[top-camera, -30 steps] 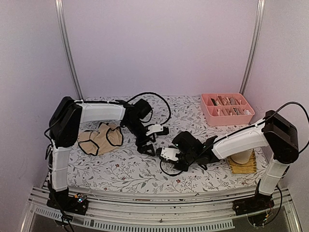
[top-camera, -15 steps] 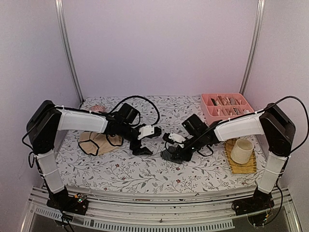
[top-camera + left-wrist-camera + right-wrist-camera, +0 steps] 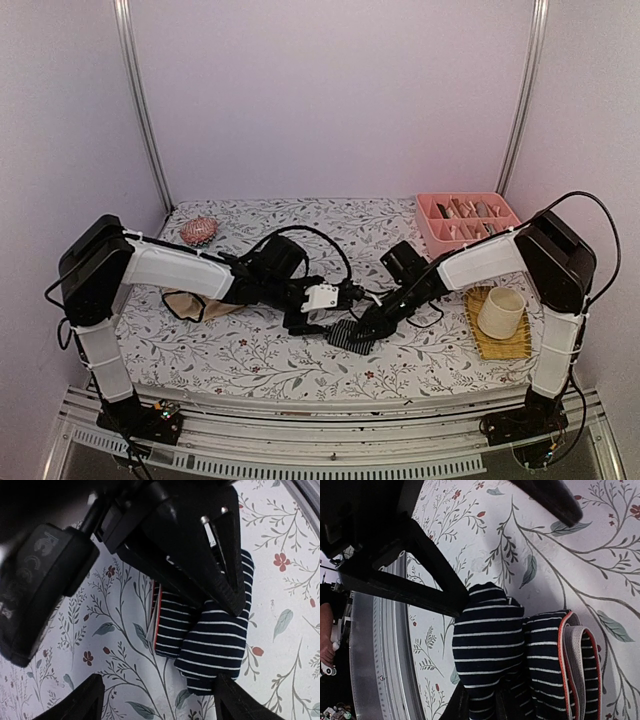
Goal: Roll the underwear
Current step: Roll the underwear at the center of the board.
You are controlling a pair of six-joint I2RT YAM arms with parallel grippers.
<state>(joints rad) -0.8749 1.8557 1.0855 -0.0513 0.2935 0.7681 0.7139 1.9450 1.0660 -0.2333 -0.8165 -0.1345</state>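
Observation:
The navy striped underwear (image 3: 349,336) (image 3: 215,640) (image 3: 490,645) lies on the floral cloth as a partly rolled bundle with an orange-edged band showing. My right gripper (image 3: 366,322) (image 3: 485,707) is shut on its end, pinching the roll from the right. My left gripper (image 3: 326,300) (image 3: 157,705) is open, its fingertips (image 3: 85,700) standing wide on either side of the roll, right against the right gripper's fingers. The beige underwear (image 3: 192,303) lies flat at the left, mostly hidden behind my left forearm.
A reddish-pink hairbrush (image 3: 198,231) sits at the back left. A pink divided box (image 3: 470,222) stands at the back right. A cream cup (image 3: 500,312) rests on a yellow mat (image 3: 503,346) by the right arm. The table's metal front rail (image 3: 385,670) runs close by.
My left gripper has moved right and down over the striped roll, its jaws narrowing a little. The right gripper has kept hold of the roll and pulled it slightly toward the front.

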